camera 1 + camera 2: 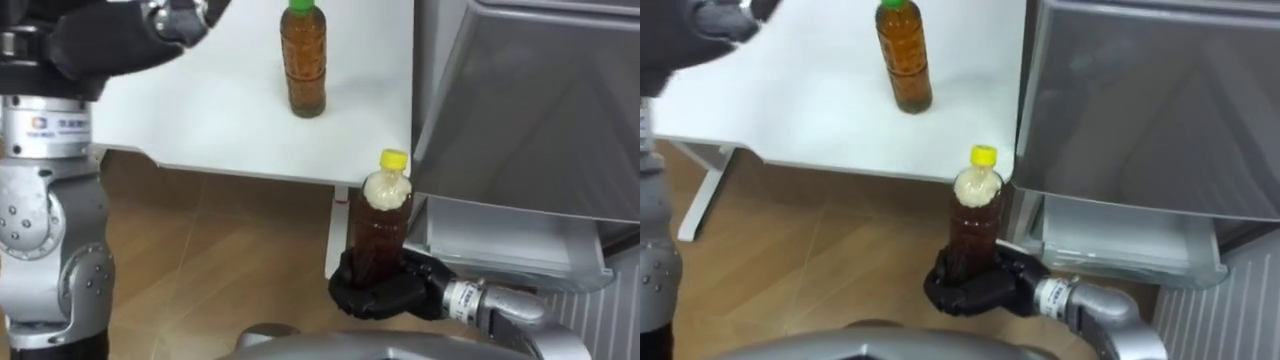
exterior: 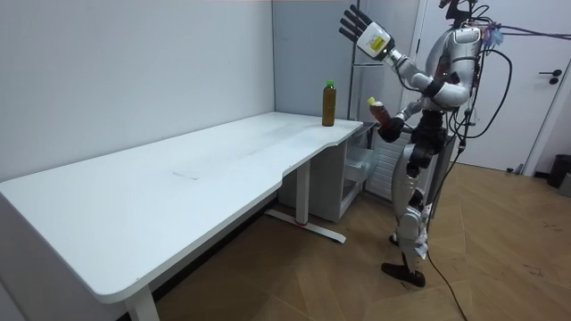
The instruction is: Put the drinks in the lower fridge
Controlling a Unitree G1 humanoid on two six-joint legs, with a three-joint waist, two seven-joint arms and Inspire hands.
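My right hand (image 1: pixel 385 290) curls its fingers round the yellow-capped bottle (image 1: pixel 380 225) at six o'clock, just beside the counter (image 1: pixel 200 110) corner. A green-capped bottle (image 1: pixel 303 65) stands at twelve. The fridge (image 1: pixel 540 100) looms at two o'clock. My left hand (image 2: pixel 355 24) is raised, fingers spread.

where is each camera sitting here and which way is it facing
Room view: stands off beyond the white table's far end and looks along it; the whole standing robot shows, left hand raised open.
Left eye view: on the robot's head, looks down at the table corner and fridge; right hand low, curled round the yellow-capped bottle, left arm upper left.
Right eye view: just beside it, same downward look, same arms.
All share the green-capped bottle upright on the table.
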